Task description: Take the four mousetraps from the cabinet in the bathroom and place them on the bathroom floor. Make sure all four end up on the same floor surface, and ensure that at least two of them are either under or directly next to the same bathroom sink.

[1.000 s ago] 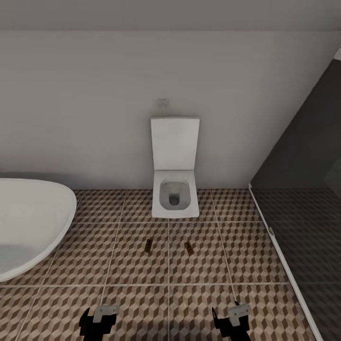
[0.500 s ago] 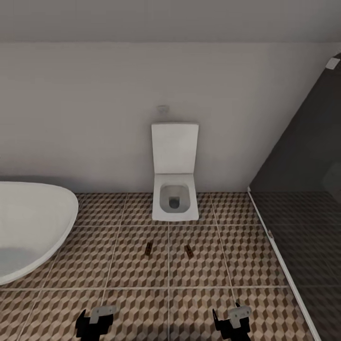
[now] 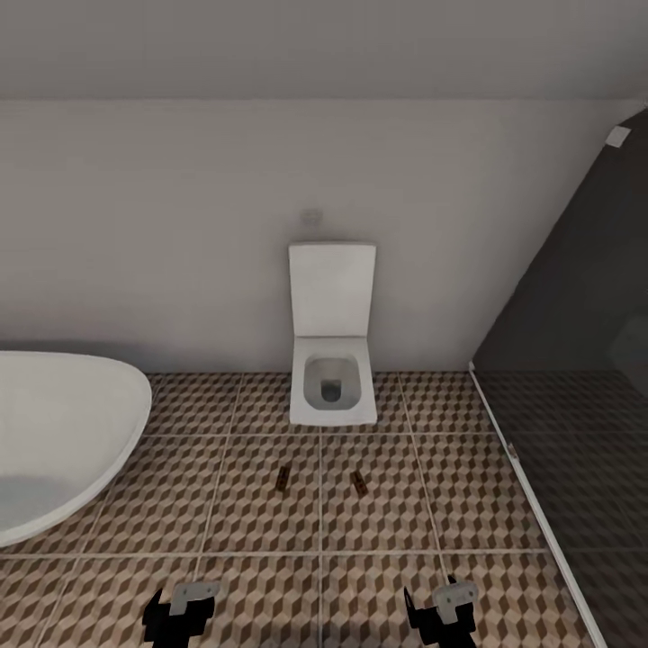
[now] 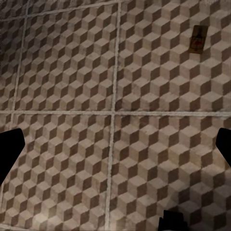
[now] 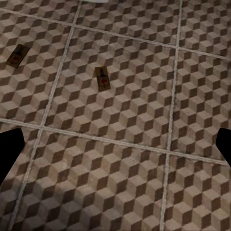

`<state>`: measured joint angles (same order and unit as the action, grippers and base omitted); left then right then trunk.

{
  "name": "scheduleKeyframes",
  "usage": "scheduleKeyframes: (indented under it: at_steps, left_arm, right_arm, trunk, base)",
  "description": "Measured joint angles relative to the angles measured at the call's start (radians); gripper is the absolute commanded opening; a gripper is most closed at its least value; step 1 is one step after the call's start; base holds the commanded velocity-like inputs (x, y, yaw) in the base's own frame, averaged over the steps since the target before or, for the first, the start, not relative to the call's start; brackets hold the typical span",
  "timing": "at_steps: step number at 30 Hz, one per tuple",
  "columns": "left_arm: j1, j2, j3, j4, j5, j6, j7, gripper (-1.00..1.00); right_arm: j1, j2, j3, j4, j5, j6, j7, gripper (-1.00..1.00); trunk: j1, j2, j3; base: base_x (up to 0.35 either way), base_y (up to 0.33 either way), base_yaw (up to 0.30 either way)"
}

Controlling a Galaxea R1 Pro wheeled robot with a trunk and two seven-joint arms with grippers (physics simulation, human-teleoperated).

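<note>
Head faces the toilet; both wrists look down at tiled floor.

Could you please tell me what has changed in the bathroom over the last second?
Only the camera moved: the whole head view slid downward a little. The two small tan-wood mousetraps lie flat on the cube-patterned tiled floor before the white toilet, unmoved. The left gripper and right gripper hold nothing, as before.
</note>
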<state>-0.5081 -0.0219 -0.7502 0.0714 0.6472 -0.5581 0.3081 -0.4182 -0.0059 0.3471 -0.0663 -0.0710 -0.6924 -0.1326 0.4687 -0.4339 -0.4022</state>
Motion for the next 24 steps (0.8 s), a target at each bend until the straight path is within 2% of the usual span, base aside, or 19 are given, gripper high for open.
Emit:
scheduleKeyframes:
  at_steps: [5, 24]
  left_arm:
    - [0.000, 0.000, 0.000, 0.000, 0.000, 0.000, 0.000, 1.00]
    - [0.000, 0.000, 0.000, 0.000, 0.000, 0.000, 0.000, 1.00]
  right_arm:
    - [0.000, 0.000, 0.000, 0.000, 0.000, 0.000, 0.000, 1.00]
    - [0.000, 0.001, 0.000, 0.000, 0.000, 0.001, 0.000, 1.00]
  trunk:
    - [-0.019, 0.035, 0.024]
    - [-0.019, 0.035, 0.055]
  base:
    - [0.000, 0.000, 0.000]
    - [0.000, 0.000, 0.000]
